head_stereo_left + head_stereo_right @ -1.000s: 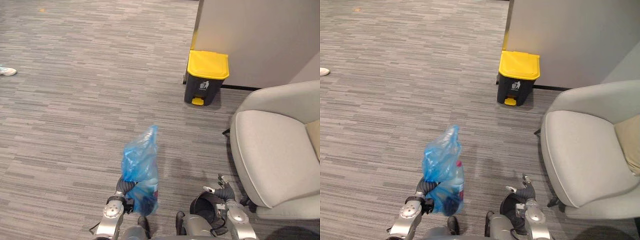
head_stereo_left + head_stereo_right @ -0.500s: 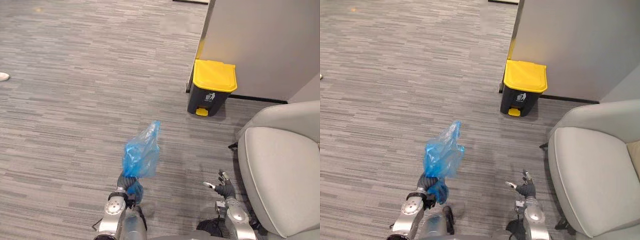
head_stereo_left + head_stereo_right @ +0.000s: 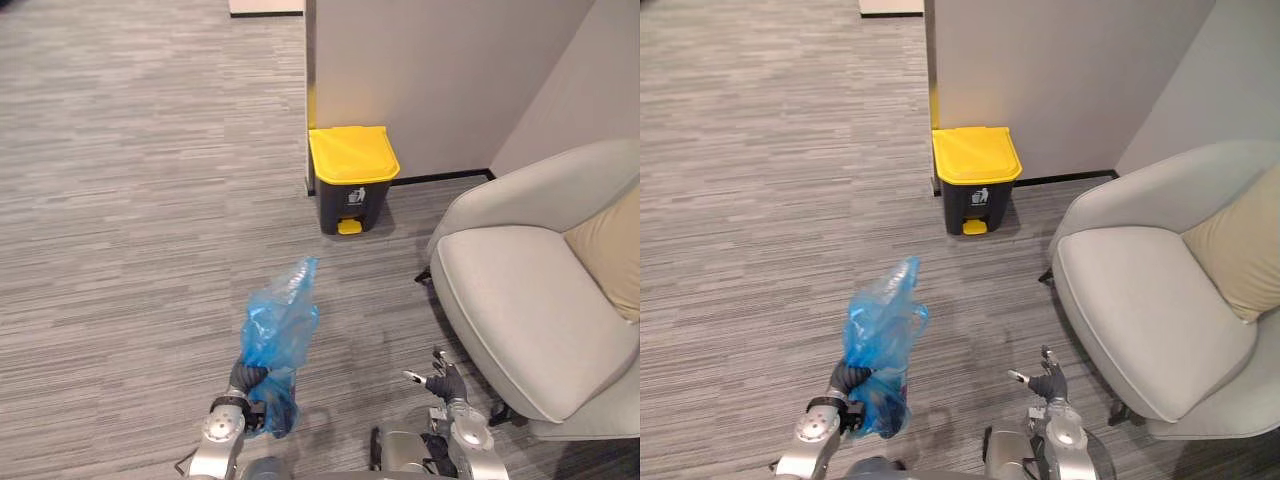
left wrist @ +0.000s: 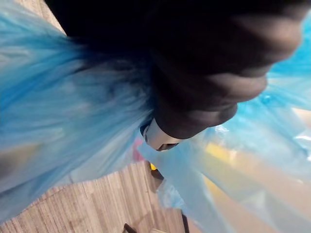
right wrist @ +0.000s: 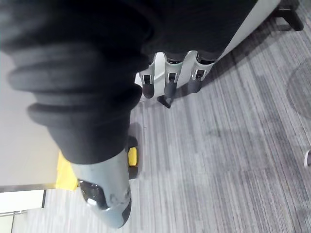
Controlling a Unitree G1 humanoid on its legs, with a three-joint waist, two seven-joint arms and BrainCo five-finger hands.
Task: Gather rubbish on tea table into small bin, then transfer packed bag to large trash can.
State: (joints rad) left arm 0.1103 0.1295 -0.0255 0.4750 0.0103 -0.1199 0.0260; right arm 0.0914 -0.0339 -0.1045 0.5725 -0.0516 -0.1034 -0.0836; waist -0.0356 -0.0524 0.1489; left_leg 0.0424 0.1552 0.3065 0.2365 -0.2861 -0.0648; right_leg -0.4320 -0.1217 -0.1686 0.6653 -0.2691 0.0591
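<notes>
My left hand [image 3: 246,378] is shut on the neck of a packed blue plastic bag [image 3: 280,330], held low in front of me; the bag's loose top sticks up and its full part hangs beside the wrist. Up close, the bag [image 4: 68,126] wraps round the hand, with coloured rubbish showing through the film. A black trash can with a yellow lid [image 3: 351,178] stands ahead against a grey wall, its lid down. My right hand [image 3: 444,381] hangs low on the right, fingers [image 5: 167,80] straight and holding nothing.
A light grey armchair [image 3: 520,300] with a tan cushion [image 3: 608,250] stands close on the right, next to my right hand. A grey wall [image 3: 440,70] rises behind the can. Grey striped carpet [image 3: 130,200] stretches to the left and ahead.
The camera has swung, so the can now sits nearer the middle of the view and the armchair shows its cushion. The bag stays in my left hand; the right hand stays open.
</notes>
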